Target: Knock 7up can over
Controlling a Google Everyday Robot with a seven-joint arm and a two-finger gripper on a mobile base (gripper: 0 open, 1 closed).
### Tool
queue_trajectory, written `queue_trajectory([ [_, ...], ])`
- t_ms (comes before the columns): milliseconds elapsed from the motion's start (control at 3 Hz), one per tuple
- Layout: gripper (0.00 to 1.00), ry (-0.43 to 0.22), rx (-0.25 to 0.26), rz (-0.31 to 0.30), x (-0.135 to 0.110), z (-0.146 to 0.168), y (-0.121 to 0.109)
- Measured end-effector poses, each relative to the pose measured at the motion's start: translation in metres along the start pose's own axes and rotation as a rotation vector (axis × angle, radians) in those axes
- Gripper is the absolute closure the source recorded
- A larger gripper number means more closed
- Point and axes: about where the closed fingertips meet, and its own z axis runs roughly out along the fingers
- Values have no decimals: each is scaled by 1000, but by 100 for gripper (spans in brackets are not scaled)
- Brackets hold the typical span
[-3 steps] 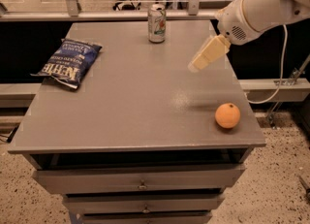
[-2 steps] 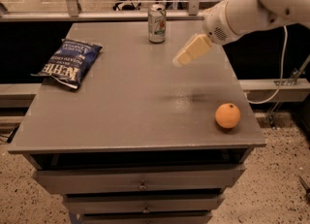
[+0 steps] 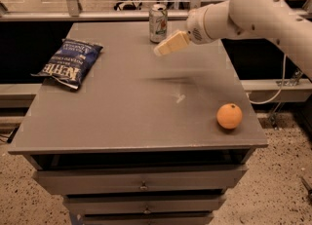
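The 7up can (image 3: 158,23) stands upright near the far edge of the grey table (image 3: 122,107), a silver-white can with green and red markings. My gripper (image 3: 165,46) hangs above the table just in front of the can and slightly to its right, its cream fingers pointing left and down. It holds nothing and is apart from the can. The white arm (image 3: 253,9) reaches in from the upper right.
A blue chip bag (image 3: 69,64) lies at the left of the table. An orange (image 3: 229,116) sits near the front right corner. Drawers (image 3: 141,180) are under the tabletop. A metal rail (image 3: 97,13) runs behind the far edge.
My gripper has moved left and toward the far edge, closing in on the can. The can, chip bag and orange have stayed put.
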Motion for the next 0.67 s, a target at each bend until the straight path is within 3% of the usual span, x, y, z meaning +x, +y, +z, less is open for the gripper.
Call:
queue_trajectory([
  [333,0,-97,49,115,-2,45,-25],
  [667,0,-152,76,168,-4,67,-39],
])
